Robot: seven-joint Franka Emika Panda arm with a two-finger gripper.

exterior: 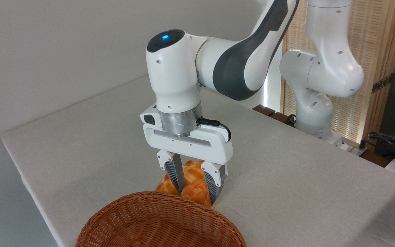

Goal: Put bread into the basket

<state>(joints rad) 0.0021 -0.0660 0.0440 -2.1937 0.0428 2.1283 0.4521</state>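
Note:
The bread (193,185), a glossy orange-golden knotted bun, is just behind the far rim of the basket (139,219), a wide reddish-brown wicker bowl at the bottom edge of the view. My gripper (198,198) points straight down, with one finger on each side of the bun, not yet squeezing it. Part of the bun bulges out to the left of the left finger. The basket rim hides the bun's underside, so I cannot tell whether it rests on the table or hangs above it. The inside of the basket holds nothing.
The table (286,178) is covered with a pale grey cloth; its left edge runs diagonally past the basket. The arm's white base (315,113) stands at the back right, with cables and dark gear (394,144) at the far right.

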